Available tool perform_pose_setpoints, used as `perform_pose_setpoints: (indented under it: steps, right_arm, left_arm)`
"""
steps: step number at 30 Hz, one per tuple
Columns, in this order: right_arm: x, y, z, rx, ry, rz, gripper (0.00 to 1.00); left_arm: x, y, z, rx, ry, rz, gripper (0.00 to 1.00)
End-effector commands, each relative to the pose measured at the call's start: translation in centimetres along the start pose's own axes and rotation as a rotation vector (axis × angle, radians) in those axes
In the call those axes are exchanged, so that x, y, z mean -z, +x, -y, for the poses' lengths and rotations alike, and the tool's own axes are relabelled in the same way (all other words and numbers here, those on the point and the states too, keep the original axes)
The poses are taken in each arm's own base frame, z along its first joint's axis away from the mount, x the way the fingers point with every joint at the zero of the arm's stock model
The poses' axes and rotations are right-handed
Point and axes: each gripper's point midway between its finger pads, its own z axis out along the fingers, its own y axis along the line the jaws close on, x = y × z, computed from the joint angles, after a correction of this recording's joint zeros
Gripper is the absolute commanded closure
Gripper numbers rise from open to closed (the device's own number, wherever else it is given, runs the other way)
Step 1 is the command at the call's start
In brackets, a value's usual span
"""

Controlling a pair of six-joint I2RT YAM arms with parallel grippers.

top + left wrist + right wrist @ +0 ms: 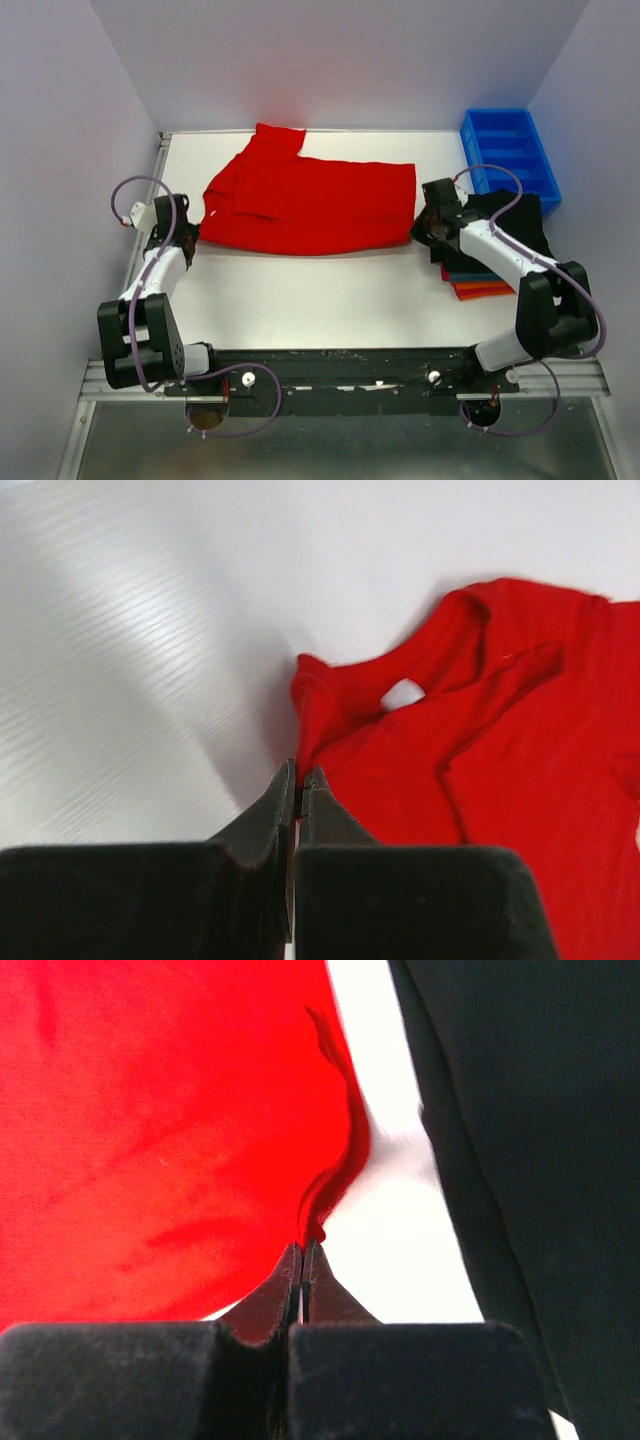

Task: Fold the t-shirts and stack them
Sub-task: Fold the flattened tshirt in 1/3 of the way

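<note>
Spread flat at table centre, red t-shirt (310,200) pinched at both ends: left gripper (191,236) clamped tight on shoulder edge at 9 o'clock, right gripper (418,228) likewise on hem at 3 o'clock. Best lifted evenly, cloth taut, clear of folded stack (535,232) at 4 o'clock.

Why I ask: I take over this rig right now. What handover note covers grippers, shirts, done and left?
Left gripper: shut on the red shirt, at its left edge.
Right gripper: shut on the red shirt's right edge.
Red shirt: lies across the middle of the table, rumpled at the left end, not yet a neat rectangle.
Stack: at the right, beside the bin, black shirt on top, orange shirt showing beneath.
Done: the stack's shirts are folded.
Left: fold the red shirt and put it on the stack.
</note>
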Motion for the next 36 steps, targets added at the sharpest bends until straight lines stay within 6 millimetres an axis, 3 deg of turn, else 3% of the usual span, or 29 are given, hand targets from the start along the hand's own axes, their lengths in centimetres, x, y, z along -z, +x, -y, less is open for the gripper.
perform_pose_setpoints:
  steps: [1,4,6,7,8,12,17,22,27,31,34,36]
  right_arm:
    - [2.5,-6.3,-2.8,0.005,-0.037,0.059,0.99]
    - [6.2,-10.3,-4.0,-0.019,-0.078,0.175,0.99]
    - [7.7,-10.5,-4.6,-0.030,-0.132,0.196,0.99]
    - [7.7,-9.8,-4.5,-0.034,-0.154,0.185,0.99]
    - [7.3,-8.9,-4.4,-0.043,-0.170,0.164,0.99]
    - [4.8,-3.0,-1.8,-0.073,-0.132,-0.015,0.99]
    - [3.6,3.2,1.7,-0.054,-0.124,-0.142,0.99]
    - [3.2,7.3,4.9,-0.018,-0.078,-0.212,0.99]
    - [2.9,9.2,6.1,0.000,-0.073,-0.252,0.99]
    - [2.7,9.1,6.1,0.019,-0.074,-0.246,0.99]
    - [2.9,7.9,5.2,0.022,-0.079,-0.231,0.99]
    - [3.3,6.7,4.3,0.027,-0.085,-0.211,0.99]
  left_arm:
    - [2.2,-6.0,6.6,0.008,0.089,0.080,1.00]
    - [5.6,-9.1,10.0,0.055,0.181,0.138,1.00]
    - [6.6,-9.1,10.6,0.066,0.223,0.128,1.00]
    - [6.4,-8.5,9.9,0.058,0.206,0.107,1.00]
    - [6.1,-7.6,9.0,0.048,0.176,0.086,1.00]
    - [4.3,-3.3,1.9,0.022,0.003,0.031,1.00]
    - [5.3,1.2,-5.5,0.014,-0.089,0.000,1.00]
    - [7.2,2.0,-8.7,0.040,-0.079,0.049,1.00]
    - [8.1,1.9,-9.5,0.030,-0.108,0.052,1.00]
    - [8.4,1.5,-8.8,0.032,-0.085,0.055,1.00]
    - [7.9,1.0,-6.7,0.042,-0.013,0.055,1.00]
    - [7.8,0.1,-4.0,0.065,0.042,0.042,1.00]
